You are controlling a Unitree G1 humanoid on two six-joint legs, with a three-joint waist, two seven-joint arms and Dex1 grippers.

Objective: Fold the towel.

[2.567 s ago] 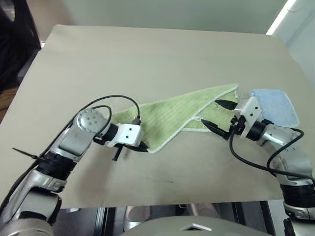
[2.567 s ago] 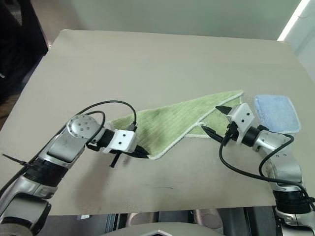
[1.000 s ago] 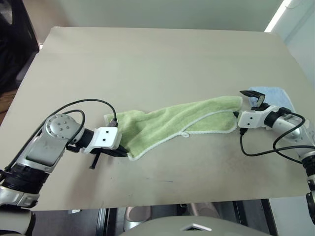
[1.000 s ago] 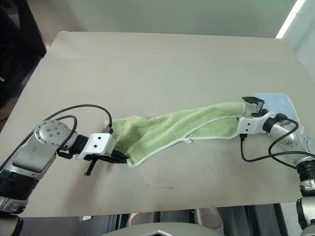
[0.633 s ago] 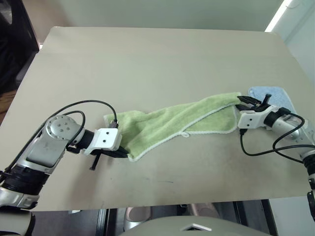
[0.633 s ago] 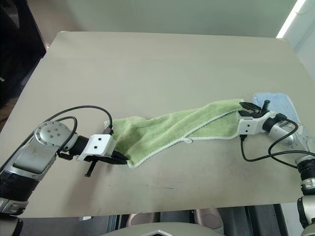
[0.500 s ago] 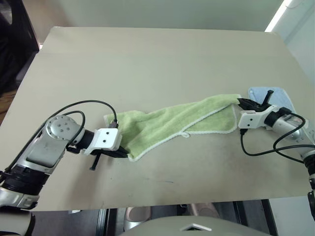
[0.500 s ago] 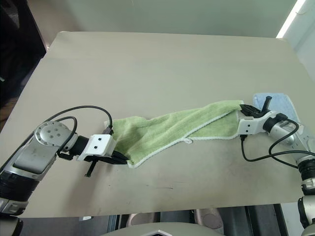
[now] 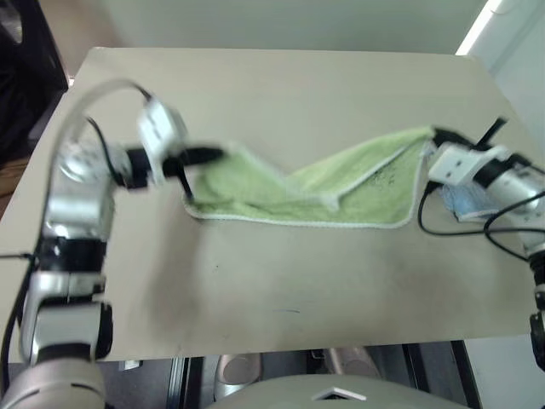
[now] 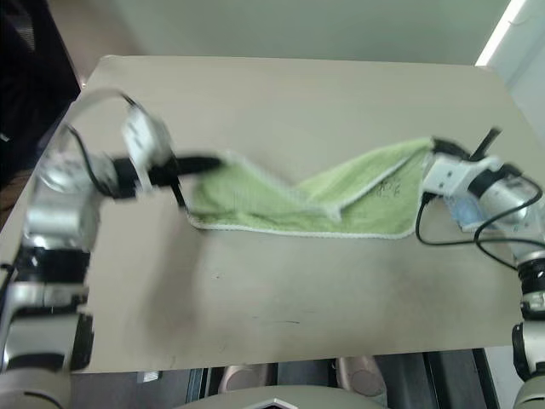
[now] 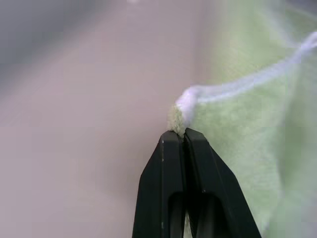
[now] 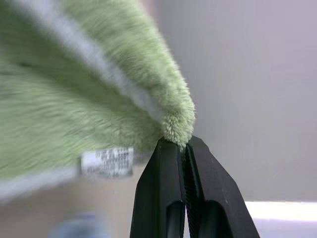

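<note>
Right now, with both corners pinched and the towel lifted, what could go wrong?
Both grips are thin: the left gripper and right gripper pinch only the very corner edges of the towel, so either could slip out. The sagging middle drags on the table and may bunch. The pale blue cloth lies beneath the right arm and could snag.

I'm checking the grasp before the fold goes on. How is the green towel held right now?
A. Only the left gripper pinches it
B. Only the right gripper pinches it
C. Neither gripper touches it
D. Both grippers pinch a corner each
D: the left gripper and the right gripper are each shut on a corner of the towel.
</note>
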